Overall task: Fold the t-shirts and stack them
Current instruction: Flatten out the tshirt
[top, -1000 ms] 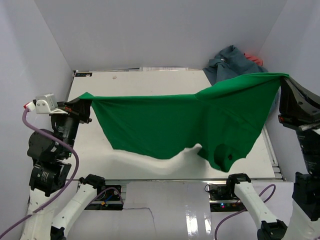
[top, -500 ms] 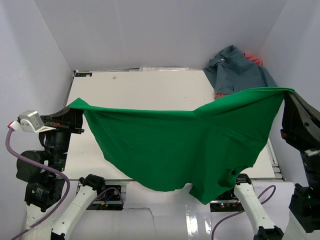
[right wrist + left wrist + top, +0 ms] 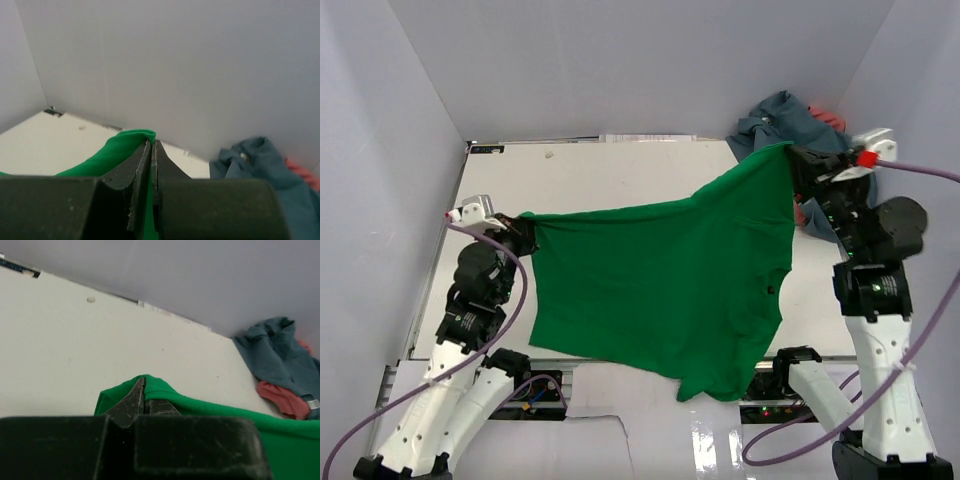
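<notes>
The green t-shirt [image 3: 670, 280] hangs stretched between my two grippers above the table, its lower part drooping past the near edge. My left gripper [image 3: 525, 232] is shut on its left corner; the pinched cloth [image 3: 150, 385] shows in the left wrist view. My right gripper [image 3: 793, 160] is shut on its right corner, the cloth [image 3: 132, 137] folded over the fingertips. The slate blue-grey t-shirt [image 3: 785, 125] lies crumpled at the back right corner, with the coral red t-shirt [image 3: 830, 118] partly under it. Both show in the left wrist view, blue-grey [image 3: 280, 355] and coral [image 3: 282, 397].
The white table [image 3: 610, 175] is walled by white panels on three sides. A small label strip [image 3: 485, 149] sits at the back left corner. Cables and the arm bases run along the near edge.
Both grippers have moved inward and down with the green t-shirt. The right end now sits near the back right pile, the left end lower and further in. The shirt hangs narrower.
</notes>
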### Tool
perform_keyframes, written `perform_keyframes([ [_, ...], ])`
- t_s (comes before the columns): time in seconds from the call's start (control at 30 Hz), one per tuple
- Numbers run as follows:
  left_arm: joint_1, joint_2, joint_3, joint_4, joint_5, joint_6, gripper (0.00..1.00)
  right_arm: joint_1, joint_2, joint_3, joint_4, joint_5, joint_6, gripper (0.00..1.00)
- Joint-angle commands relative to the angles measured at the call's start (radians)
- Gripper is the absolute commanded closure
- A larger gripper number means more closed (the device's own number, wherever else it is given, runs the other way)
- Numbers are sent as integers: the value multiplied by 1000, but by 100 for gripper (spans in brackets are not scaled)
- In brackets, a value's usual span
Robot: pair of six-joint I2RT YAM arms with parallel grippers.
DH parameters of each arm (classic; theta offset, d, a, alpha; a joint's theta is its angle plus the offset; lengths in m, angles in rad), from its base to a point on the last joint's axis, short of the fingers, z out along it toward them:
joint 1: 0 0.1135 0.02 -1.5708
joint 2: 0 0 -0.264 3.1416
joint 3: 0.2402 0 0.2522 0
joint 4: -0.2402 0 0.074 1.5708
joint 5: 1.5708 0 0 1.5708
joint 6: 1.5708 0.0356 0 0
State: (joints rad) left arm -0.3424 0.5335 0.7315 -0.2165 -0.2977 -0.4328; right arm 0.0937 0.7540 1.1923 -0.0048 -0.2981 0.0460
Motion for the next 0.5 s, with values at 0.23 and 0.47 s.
perform_keyframes([
  [0.23, 3, 319, -20, 278, -119, 22, 100, -3, 266, -172, 204, 57, 25, 92],
  [0.47, 14, 661, 42, 391, -98, 37, 100, -2, 525, -119, 255, 45, 28, 92],
])
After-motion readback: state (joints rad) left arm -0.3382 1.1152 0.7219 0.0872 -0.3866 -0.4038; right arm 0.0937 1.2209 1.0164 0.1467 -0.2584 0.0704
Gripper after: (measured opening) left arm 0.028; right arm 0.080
